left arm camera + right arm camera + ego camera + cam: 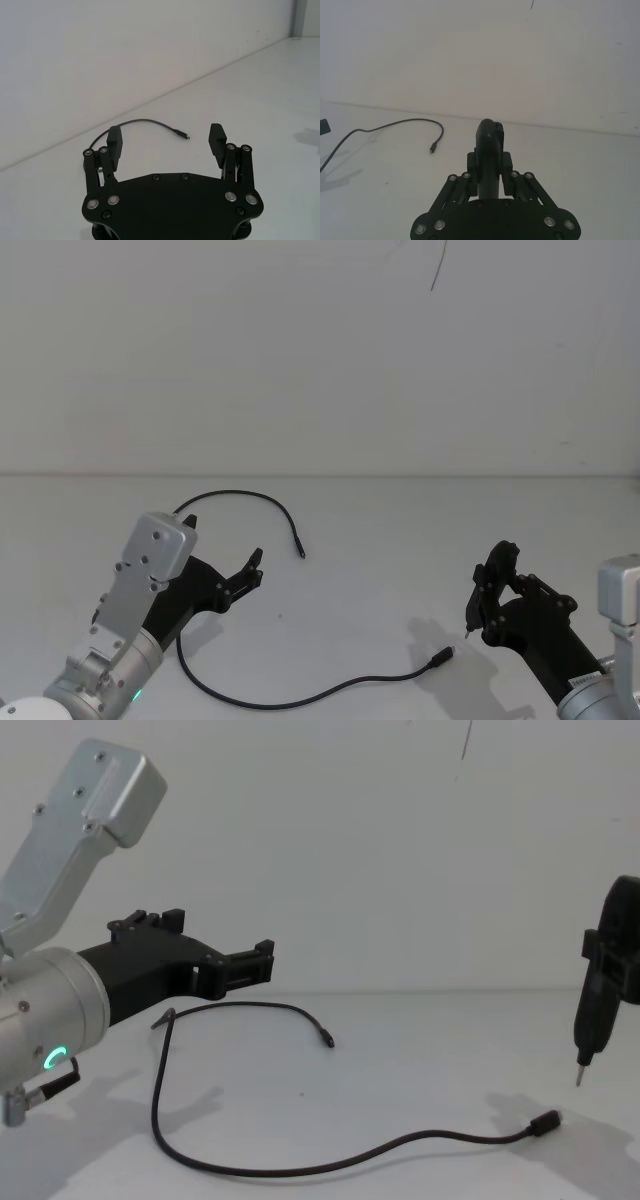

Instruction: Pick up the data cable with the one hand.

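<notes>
Pickup unstarted: data cable (232,492) lies below the spread, empty left gripper (223,540); right gripper (497,575) clenches a pen tool (592,1010).

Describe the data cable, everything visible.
The data cable is a thin black flexible cord, a small plug at each end, lying slack on the white table in an open loop. One stretch passes under the open left pincer, which hovers above without contact. One plug lies near the right pincer, shut on a pen-like tool.

Matt black data cable (235,492), smooth white table (400,570)
</notes>
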You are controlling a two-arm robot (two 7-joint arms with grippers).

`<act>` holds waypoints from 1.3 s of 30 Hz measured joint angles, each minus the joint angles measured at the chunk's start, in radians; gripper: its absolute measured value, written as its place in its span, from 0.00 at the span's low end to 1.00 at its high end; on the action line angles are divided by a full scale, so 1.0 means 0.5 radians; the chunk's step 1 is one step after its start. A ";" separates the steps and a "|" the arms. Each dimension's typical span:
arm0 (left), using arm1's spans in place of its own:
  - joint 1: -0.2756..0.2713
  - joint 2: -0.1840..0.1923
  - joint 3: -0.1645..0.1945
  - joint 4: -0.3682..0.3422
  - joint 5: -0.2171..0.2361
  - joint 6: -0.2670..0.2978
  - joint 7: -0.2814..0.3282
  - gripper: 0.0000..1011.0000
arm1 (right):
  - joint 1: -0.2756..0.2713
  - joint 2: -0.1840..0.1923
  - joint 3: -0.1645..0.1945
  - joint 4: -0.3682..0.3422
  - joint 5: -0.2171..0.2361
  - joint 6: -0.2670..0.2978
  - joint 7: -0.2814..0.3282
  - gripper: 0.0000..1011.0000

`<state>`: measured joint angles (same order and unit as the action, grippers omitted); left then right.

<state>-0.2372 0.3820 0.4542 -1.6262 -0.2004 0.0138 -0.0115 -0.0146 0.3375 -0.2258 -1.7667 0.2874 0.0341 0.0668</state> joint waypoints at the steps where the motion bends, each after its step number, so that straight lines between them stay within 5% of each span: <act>1: -0.001 0.000 0.000 0.000 0.000 0.002 -0.002 0.99 | 0.000 0.000 0.000 0.000 0.000 0.000 0.000 0.26; 19: -0.109 0.043 0.080 -0.039 -0.044 0.214 -0.272 0.99 | 0.000 0.000 0.000 0.000 0.000 0.000 0.000 0.26; 39: -0.371 0.123 0.223 -0.093 -0.233 0.761 -0.830 0.99 | 0.000 0.000 0.000 0.000 0.000 0.000 0.000 0.26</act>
<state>-0.4228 0.4433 0.5657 -1.6728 -0.3171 0.3944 -0.4264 -0.0146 0.3374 -0.2259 -1.7668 0.2874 0.0340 0.0668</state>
